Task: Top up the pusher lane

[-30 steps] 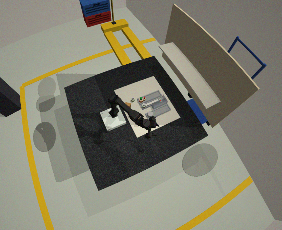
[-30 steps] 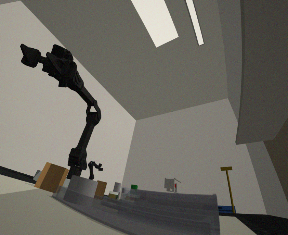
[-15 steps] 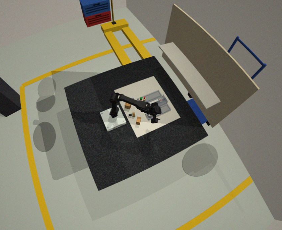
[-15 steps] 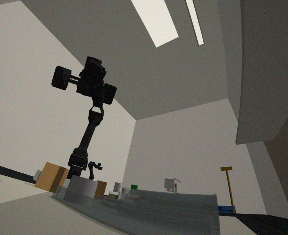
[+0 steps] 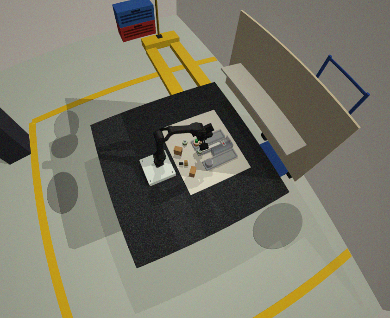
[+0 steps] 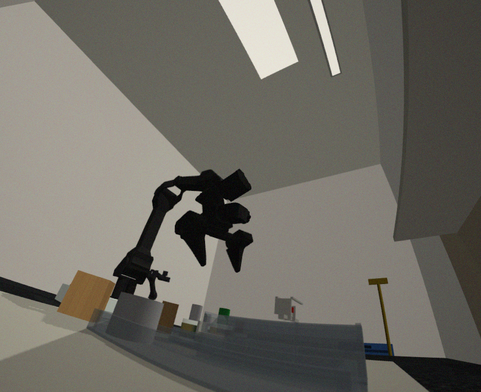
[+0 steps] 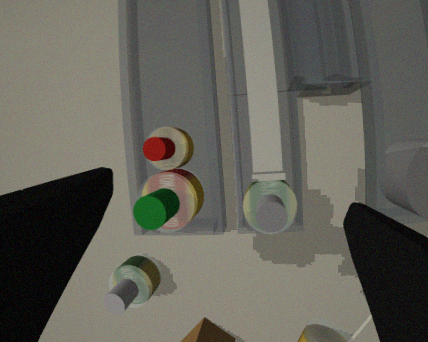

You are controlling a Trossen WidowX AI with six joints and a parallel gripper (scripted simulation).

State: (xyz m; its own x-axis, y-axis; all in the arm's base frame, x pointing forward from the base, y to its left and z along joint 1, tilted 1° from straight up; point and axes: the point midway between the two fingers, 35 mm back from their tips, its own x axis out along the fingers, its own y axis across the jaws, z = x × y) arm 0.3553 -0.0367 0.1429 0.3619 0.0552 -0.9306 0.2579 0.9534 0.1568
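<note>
A black robot arm holds its gripper [image 5: 204, 141] [image 6: 220, 269] [image 7: 233, 198] above a pale board [image 5: 219, 181] with three grey lanes. The hand is released, its two fingers spread wide with nothing between them, pointing down.

In the wrist view, the sprung lane [image 7: 237, 150] runs away from the hand, between the fingertips. At its near end stands the lane jar [image 5: 200, 150] [image 7: 271, 207], pale green with a grey cap, right up against the white pusher plate [image 7: 269, 176] on its far side. The loose jar that appears to match it [image 5: 184, 142] [image 7: 135, 282], also pale green and grey-capped, stands upright outside the lanes, below and left of the lane jar, near the left finger. In the lane to the left, a green-capped jar [image 5: 196, 142] [image 7: 168, 202] stands in front of a smaller red-capped jar [image 7: 168, 148]. A wide grey cylinder [image 5: 208, 163] [image 6: 135, 316] [image 7: 416, 177] is beyond the right finger.

The step in hand seems to be the approach: the loose jar is neither gripped nor loaded. The next move calls for shifting left and toward the near side, lowering over the loose jar and closing gently, clear of the green-capped neighbour. Later, the new jar has to press the lane jar back steadily and settle behind the front stop; a slip could let the pusher snap forward.
</note>
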